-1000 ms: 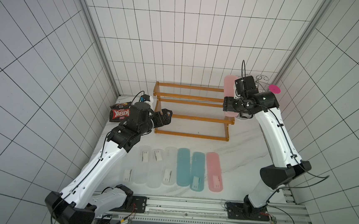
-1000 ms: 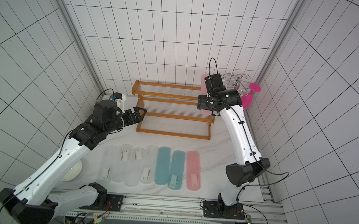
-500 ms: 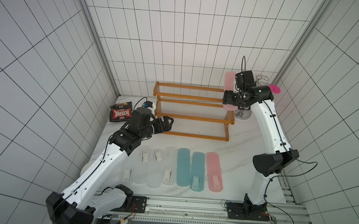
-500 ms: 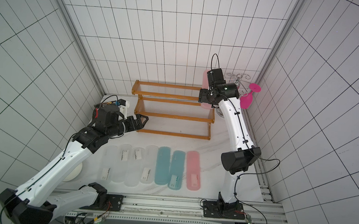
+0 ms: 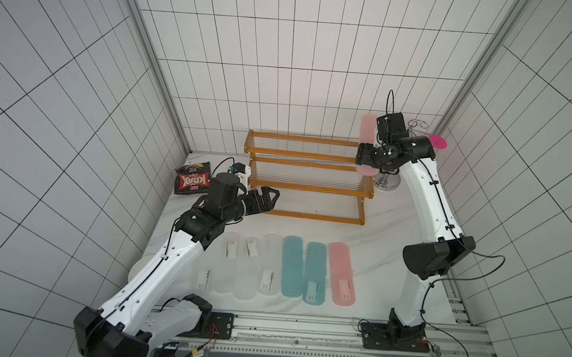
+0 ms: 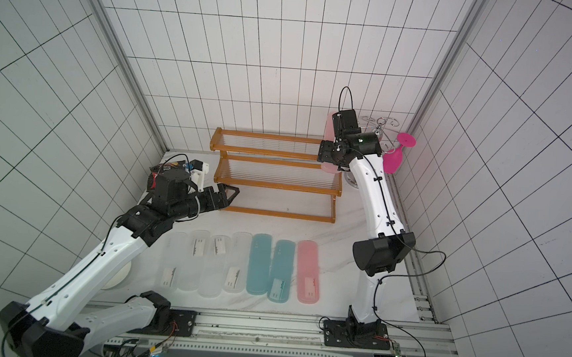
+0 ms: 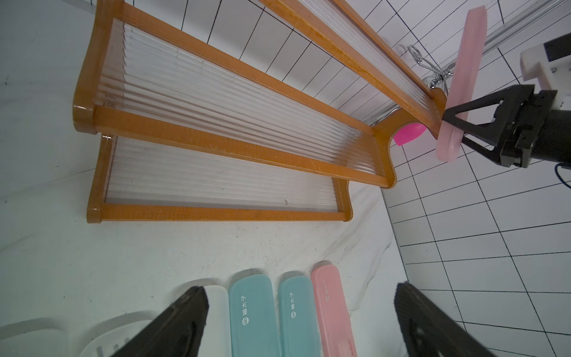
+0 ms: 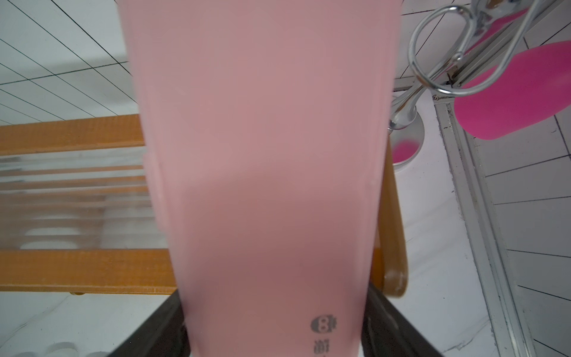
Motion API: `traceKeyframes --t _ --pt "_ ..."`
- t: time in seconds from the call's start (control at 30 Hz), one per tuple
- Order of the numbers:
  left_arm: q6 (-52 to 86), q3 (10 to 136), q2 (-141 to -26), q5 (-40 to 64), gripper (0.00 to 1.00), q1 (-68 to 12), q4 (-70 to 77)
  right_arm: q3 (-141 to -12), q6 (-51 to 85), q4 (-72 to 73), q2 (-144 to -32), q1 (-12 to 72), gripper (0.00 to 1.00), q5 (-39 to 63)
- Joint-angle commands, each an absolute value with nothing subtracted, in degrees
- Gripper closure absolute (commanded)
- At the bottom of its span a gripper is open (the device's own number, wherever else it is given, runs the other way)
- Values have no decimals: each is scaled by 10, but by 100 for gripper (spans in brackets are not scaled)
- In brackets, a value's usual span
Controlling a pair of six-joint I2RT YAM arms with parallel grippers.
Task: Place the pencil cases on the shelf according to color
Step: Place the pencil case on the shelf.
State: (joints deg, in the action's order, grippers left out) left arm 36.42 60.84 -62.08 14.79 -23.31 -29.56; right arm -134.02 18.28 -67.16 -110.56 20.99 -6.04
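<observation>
My right gripper (image 5: 361,156) is shut on a pink pencil case (image 5: 367,127), gripping near its lower end. The case stands steeply on end at the right end of the shelf's (image 5: 306,187) top tier; it fills the right wrist view as the pink case (image 8: 262,154) between the dark fingers (image 8: 386,321). My left gripper (image 5: 271,198) hangs open and holds nothing, by the shelf's lower left corner. On the table lie a second pink case (image 5: 341,276), two teal cases (image 5: 292,271) (image 5: 315,278) and several clear cases (image 5: 247,273) in a row.
A chrome cup stand (image 5: 386,182) with a magenta goblet (image 6: 394,159) stands right behind the shelf's right end, close to my right gripper. A black snack bag (image 5: 193,184) lies at the back left. A white dish (image 6: 117,274) sits under my left arm.
My right gripper has carried the pink case a little backward over the shelf's right end, and its arm has straightened up. My left gripper has crept slightly forward along the shelf's foot.
</observation>
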Motion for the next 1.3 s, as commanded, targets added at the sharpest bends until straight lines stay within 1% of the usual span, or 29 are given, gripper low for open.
traceKeyframes --t 0.0,0.17,0.43,0.53,0.63,0.73,0.8,0.93,1.03,1.13,1.27 --pt "364 614 -629 176 2 -229 -274 -1334 194 -650 -1106 206 19 -49" --pt "361 608 -629 178 2 -225 -273 -1337 191 -651 -1109 206 15 -41" --pt "365 586 -636 175 2 -223 -263 -1317 193 -657 -1093 207 15 -41" --pt "374 591 -634 162 2 -222 -270 -1317 189 -657 -1070 206 10 -39" --pt "365 597 -626 128 2 -221 -277 -1317 184 -657 -1032 206 3 -40" --pt "351 618 -629 96 2 -221 -310 -1295 184 -663 -987 207 2 -37" --pt "347 623 -626 82 2 -221 -330 -1248 184 -658 -943 207 2 -35" --pt "354 604 -608 57 2 -222 -344 -1069 184 -594 -815 211 2 -12" --pt "360 593 -604 54 2 -231 -360 -952 196 -573 -722 217 3 -9" --pt "366 587 -601 22 2 -265 -374 -842 212 -557 -635 229 5 7" --pt "392 572 -581 -27 2 -309 -385 -715 239 -569 -535 275 7 5"
